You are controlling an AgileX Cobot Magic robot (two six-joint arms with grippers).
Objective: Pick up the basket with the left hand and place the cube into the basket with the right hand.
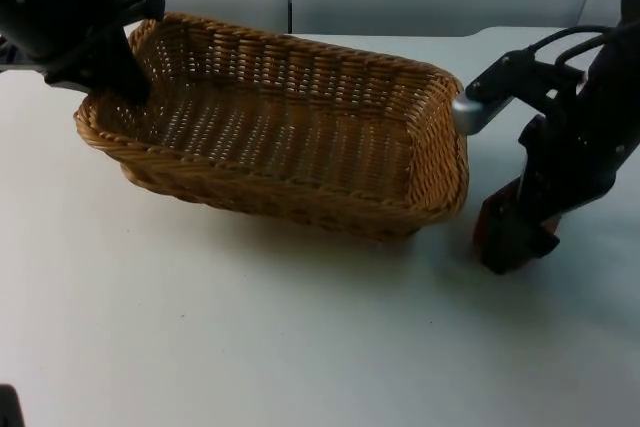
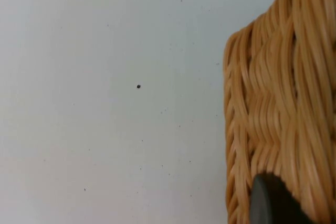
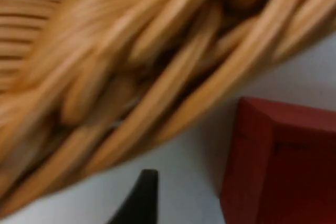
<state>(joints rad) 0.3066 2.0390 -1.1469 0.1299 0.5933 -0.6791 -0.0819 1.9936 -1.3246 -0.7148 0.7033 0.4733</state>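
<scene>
Wicker basket (image 1: 290,127) is tilting off the white desk (image 1: 250,327), left claw (image 1: 120,82) clamping its far-left rim. Right claw (image 1: 515,232) is at the dark red cube (image 1: 498,232) just beside the basket's right end, low over the desk.

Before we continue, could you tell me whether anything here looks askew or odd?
The basket sits tilted: the left hand grips its far-left rim, lifting that end. The red cube is at the right hand, outside the basket.

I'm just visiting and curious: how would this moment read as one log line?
left gripper: on basket rim | right gripper: at red cube, beside basket | cube on table
</scene>
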